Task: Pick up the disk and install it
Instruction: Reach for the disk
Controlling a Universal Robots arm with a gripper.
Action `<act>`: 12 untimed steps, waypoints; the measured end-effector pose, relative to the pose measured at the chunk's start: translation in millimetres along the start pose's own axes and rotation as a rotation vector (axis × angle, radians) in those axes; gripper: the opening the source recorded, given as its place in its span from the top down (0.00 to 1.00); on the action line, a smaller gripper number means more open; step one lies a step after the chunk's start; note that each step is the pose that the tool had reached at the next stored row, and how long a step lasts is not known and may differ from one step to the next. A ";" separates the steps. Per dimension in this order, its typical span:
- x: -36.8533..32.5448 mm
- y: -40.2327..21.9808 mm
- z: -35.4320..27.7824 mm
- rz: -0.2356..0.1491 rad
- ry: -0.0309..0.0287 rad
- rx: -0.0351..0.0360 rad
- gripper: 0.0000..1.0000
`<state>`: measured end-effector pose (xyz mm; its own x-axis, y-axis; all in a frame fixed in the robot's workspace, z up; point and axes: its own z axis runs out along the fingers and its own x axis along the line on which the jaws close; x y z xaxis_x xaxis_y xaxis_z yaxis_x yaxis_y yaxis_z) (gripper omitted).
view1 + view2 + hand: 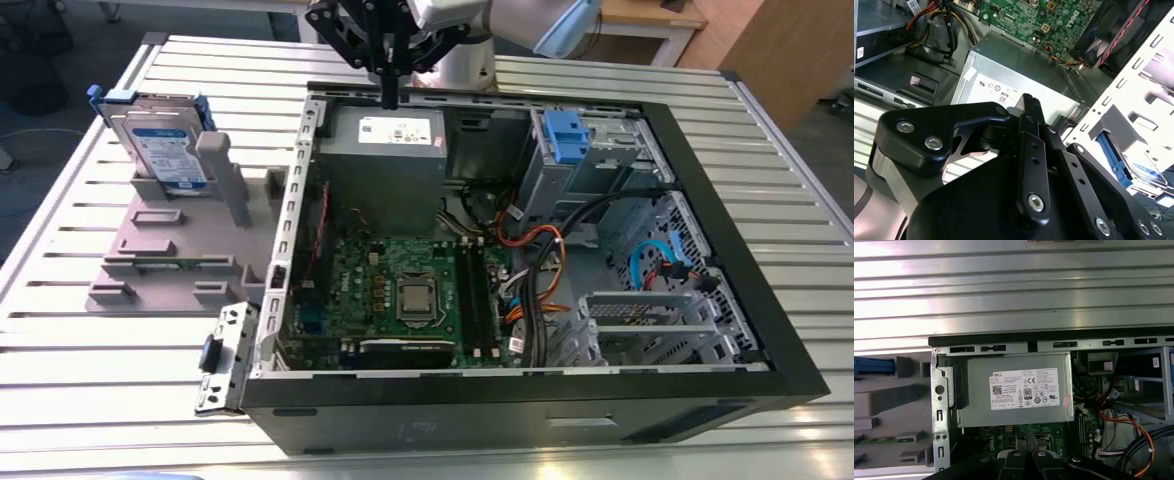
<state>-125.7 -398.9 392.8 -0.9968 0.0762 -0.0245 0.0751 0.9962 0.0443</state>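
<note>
Jaws closed, empty, above one open computer case [467, 420].
One disk [167, 150] upright in one holder [160, 235], well apart from jaws; one metal box [380, 170] under them.

hides part of the disk [163, 150] behind a grey stand post [222, 172] in the exterior view. crops the arm [467, 18] at that view's edge, and the gripper [1027, 439] in the first wrist view.

We list the disk [163, 150]: silver, white-and-blue label, blue bracket. We list the bench [94, 400]: ribbed silver; the motherboard [360, 270]: green.
</note>
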 end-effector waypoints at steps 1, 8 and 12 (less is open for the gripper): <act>1.4 -0.1 0.0 0.000 -0.0001 0.0000 0.89; 4.2 -0.3 -0.1 0.000 0.0000 0.0000 0.89; 5.1 -0.4 -0.1 0.000 0.0000 0.0000 0.89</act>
<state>-130.9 -398.9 392.8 -0.9968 0.0762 -0.0245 0.0750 0.9962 0.0443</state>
